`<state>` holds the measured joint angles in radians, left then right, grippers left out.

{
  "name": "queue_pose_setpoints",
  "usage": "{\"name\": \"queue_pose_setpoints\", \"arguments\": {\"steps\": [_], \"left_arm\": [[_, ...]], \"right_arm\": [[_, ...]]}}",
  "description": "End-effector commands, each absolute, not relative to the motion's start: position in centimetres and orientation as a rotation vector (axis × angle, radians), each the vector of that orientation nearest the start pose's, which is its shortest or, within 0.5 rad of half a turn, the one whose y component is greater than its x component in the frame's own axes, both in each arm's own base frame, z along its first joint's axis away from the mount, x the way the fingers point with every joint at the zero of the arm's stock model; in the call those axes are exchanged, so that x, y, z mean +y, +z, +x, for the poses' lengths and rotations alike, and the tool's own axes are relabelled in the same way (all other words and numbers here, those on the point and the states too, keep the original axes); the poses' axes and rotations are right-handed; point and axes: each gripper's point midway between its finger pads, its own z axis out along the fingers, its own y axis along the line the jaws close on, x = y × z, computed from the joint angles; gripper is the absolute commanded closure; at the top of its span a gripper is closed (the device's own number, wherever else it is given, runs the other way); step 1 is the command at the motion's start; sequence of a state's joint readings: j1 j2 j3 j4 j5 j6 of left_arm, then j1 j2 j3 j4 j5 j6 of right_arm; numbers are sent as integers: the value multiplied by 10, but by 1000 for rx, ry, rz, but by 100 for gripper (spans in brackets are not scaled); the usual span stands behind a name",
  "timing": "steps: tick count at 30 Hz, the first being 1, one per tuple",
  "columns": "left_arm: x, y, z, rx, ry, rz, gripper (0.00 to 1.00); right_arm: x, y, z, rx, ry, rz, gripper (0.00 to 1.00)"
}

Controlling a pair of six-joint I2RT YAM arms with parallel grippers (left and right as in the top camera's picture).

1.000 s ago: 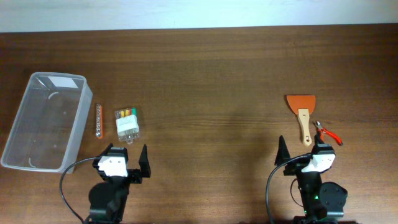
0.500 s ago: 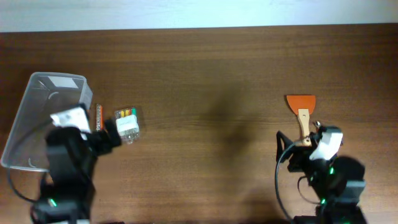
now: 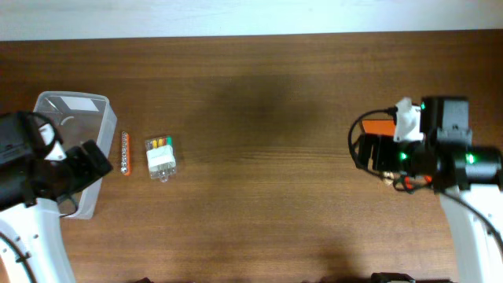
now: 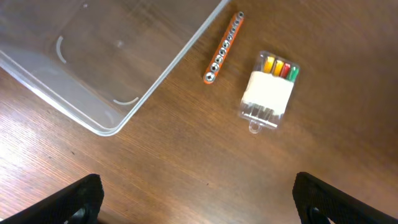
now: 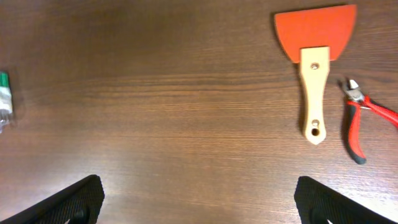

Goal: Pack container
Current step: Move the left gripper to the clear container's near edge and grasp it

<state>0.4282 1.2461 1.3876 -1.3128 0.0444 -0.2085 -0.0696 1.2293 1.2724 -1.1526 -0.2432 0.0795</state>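
Note:
The container [image 3: 75, 100], a clear plastic tub, lies at the far left with nothing in it; it fills the upper left of the left wrist view [image 4: 171, 65]. An orange bit strip [image 3: 125, 152] [image 4: 223, 47] and a small clear case of coloured bits lie just right of it. My left gripper [image 4: 199, 205] is open and empty, high above the wood near the tub's corner. My right gripper [image 5: 199, 202] is open and empty above bare wood. An orange scraper with a wooden handle [image 5: 314, 62] and red-handled pliers [image 5: 360, 121] lie ahead of it to the right.
In the overhead view my left arm [image 3: 31, 169] covers the tub's near half. My right arm [image 3: 428, 149] hides most of the scraper and the pliers. The brown wooden table [image 3: 259, 157] ends at a pale strip along the far edge.
Both arms have risen from the front edge and swung out over the table, the left towards the tub, the right over the scraper and pliers. No object has moved.

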Motion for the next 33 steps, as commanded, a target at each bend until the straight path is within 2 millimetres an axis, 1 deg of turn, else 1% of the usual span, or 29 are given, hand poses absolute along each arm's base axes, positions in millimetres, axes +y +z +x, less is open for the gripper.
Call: {"name": "queue_pose_setpoints", "arguments": {"steps": [1,3,5,7,9,13,20,24,27,30,33], "left_arm": [[119,238,241,2490,-73,-1077,1],[139,237,228,2364,-65,-1359,1],[164,235,213,2224,-12,-1591,1],[186,231,198,2108,42,-1763,1],[201,224,189,2066,62,-1854,1],[223,197,178,2069,67,-2007,1],[235,141,184,2201,35,-2156,1],[244,115,190,2239,28,-2192,1],[250,100,194,2256,34,-2208,1],[258,90,198,2259,53,-2195,1],[272,83,199,2260,141,-2168,1]], "right_arm": [[25,222,297,2671,360,89,1],[18,219,300,2694,312,104,2],[12,216,301,2720,262,119,1],[8,213,300,2742,231,130,1],[5,209,299,2762,213,136,1],[4,206,297,2777,195,115,1],[3,206,297,2779,188,84,1],[3,206,297,2779,188,84,1],[3,206,297,2779,188,84,1],[3,206,297,2780,188,84,1],[3,206,297,2780,188,85,1]]}}
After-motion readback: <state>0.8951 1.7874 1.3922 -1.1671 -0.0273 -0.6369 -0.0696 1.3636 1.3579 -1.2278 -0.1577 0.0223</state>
